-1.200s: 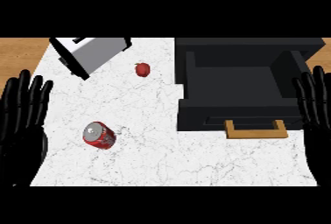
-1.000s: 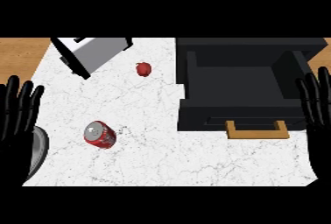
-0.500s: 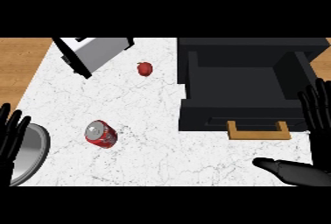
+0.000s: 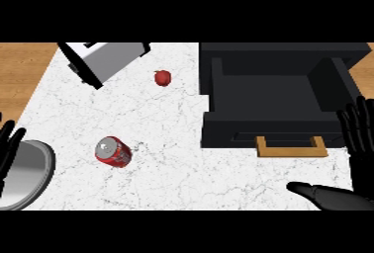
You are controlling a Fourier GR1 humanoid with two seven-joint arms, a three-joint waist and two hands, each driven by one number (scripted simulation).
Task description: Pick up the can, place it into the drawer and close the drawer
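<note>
White marble counter (image 4: 168, 168), wood at both sides.
Left hand (image 4: 9, 143) at left edge, fingers straight; red can (image 4: 113, 151) standing well left of open black drawer (image 4: 277, 99); right hand (image 4: 359, 129) open, holding nothing, far right.

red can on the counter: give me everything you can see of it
The can is red with a silver top that faces up, so it looks upright, and it looks like metal. It rests on the white marbled counter, left of centre, below the small red fruit and well left of the open black drawer. Neither hand touches it.
</note>
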